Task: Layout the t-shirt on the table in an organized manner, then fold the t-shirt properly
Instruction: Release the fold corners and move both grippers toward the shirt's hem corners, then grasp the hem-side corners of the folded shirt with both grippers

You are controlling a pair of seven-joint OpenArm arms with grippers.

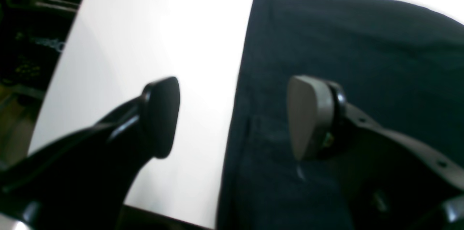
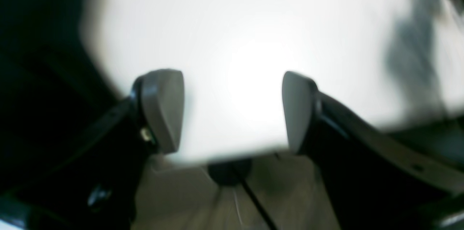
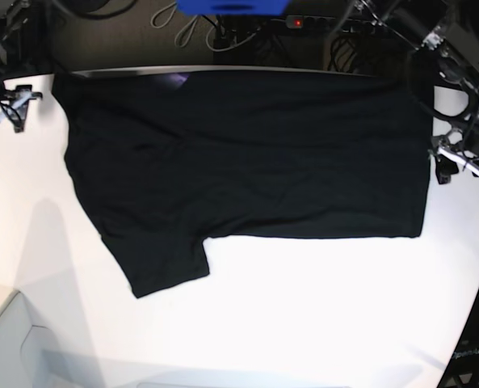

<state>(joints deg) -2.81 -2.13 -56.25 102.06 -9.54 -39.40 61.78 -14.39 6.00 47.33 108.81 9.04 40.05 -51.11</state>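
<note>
Left wrist view
- left pincer [image 1: 233, 117]: pads wide apart, nothing between them; one pad over bare desk, the other over cloth, so shirt edge sits in the gap. Probably lined up to take that hem.
- t-shirt [image 1: 362, 59]: black, flat, straight edge running top to bottom of view, corner at top. No print or label seen here.
- desk [image 1: 152, 41]: white, glossy, overexposed; its edge at far left w/ dark clutter beyond.

Right wrist view
- right pincer [image 2: 233, 110]: pads wide apart, empty; hangs over desk rim, floor and a dark cable below. Blurred, so contact w/ anything not readable.
- t-shirt [image 2: 40, 59]: only a dark mass at left, beside the pincer, not between pads.
- desk [image 2: 253, 41]: bare white under the gap.

Base view
- t-shirt [image 3: 247, 153]: spread across far half of desk, lengthways left-right, one layer as far as visible; one sleeve sticks out toward near-left, other side up at far edge. Small purple fleck at top edge; print side likely face down. Hem end at view's right, straight.
- left pincer [image 3: 465, 166]: at view's right, just beside hem edge.
- right pincer [image 3: 5, 105]: at view's left, near shoulder corner, apart from cloth.
- desk [image 3: 320, 323]: near half bare, curved rim at right.
- Stage (est.): layout about done, folding not begun; arms moving at opposite ends, prob. so each can take a corner.
- Risk (est.): far edge of the cloth lies at desk rim; a pull could slide it off.
</note>
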